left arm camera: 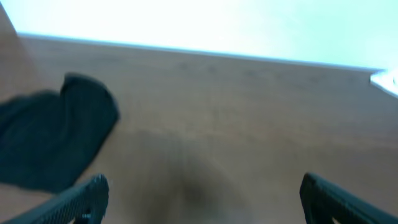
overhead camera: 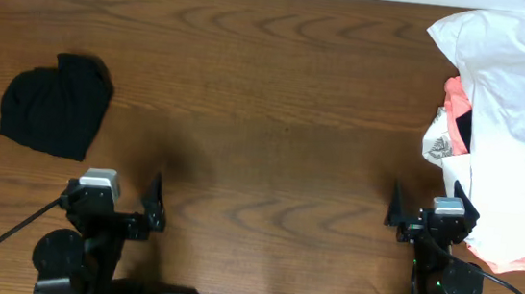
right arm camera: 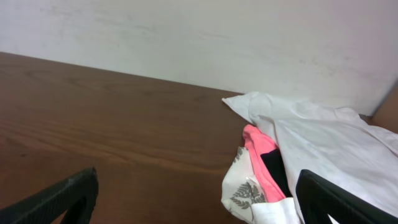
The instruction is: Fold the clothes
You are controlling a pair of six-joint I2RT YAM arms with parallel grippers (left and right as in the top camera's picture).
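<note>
The black garment (overhead camera: pixel 56 105) lies as a compact folded bundle on the table at the far left; it also shows at the left of the blurred left wrist view (left arm camera: pixel 50 140). My left gripper (overhead camera: pixel 153 211) is open and empty near the front edge, below and right of the bundle, its fingers wide apart in the left wrist view (left arm camera: pixel 202 196). My right gripper (overhead camera: pixel 422 213) is open and empty near the front right, its fingers wide apart in the right wrist view (right arm camera: pixel 199 199), next to a clothes pile.
A pile of clothes sits at the right edge: a large white garment (overhead camera: pixel 523 104), a coral-pink garment (overhead camera: pixel 457 103) and a white piece with a grey leaf print (right arm camera: pixel 245 190). A dark fabric strip (right arm camera: pixel 273 169) shows inside the pile. The wooden table (overhead camera: pixel 277 100) stretches between.
</note>
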